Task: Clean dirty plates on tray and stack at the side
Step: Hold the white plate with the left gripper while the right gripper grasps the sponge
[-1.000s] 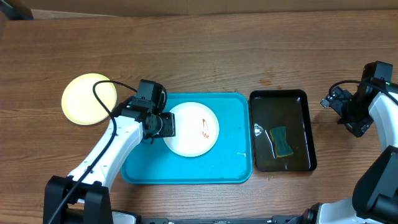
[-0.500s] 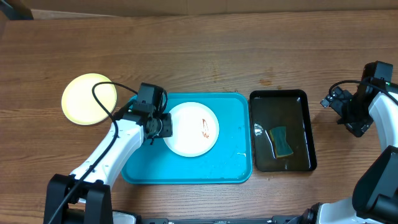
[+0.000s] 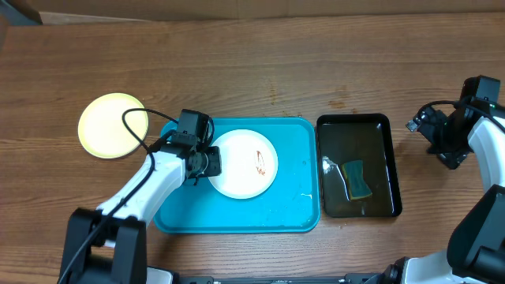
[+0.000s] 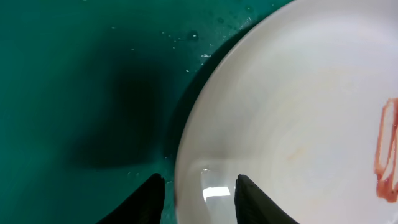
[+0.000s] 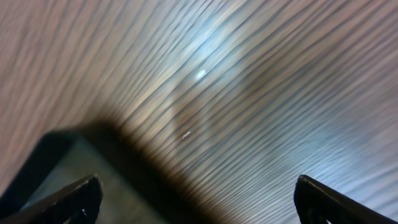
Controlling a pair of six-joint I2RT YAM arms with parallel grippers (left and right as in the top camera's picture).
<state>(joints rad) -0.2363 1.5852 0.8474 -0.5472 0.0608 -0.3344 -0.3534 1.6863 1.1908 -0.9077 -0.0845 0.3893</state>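
Note:
A white plate (image 3: 245, 164) with a red-brown smear (image 3: 259, 160) lies in the turquoise tray (image 3: 292, 207). My left gripper (image 3: 211, 162) is at the plate's left edge. In the left wrist view the left gripper (image 4: 199, 200) is partly open and straddles the rim of the white plate (image 4: 292, 112). One finger is over the tray (image 4: 74, 74) and the other over the plate, with a gap still showing. A pale yellow plate (image 3: 113, 125) lies on the table left of the tray. My right gripper (image 3: 418, 126) hangs wide open and empty at the far right, seen over bare wood in its own view (image 5: 196, 200).
A glossy black tray (image 3: 359, 123) stands right of the turquoise one and holds a green-and-yellow sponge (image 3: 357, 180). Its corner (image 5: 56, 168) shows in the right wrist view. A cardboard edge (image 3: 24, 14) lies at the back left.
The left jaws have narrowed around the white plate's left rim, and the left arm has shifted slightly. The right arm has barely moved.

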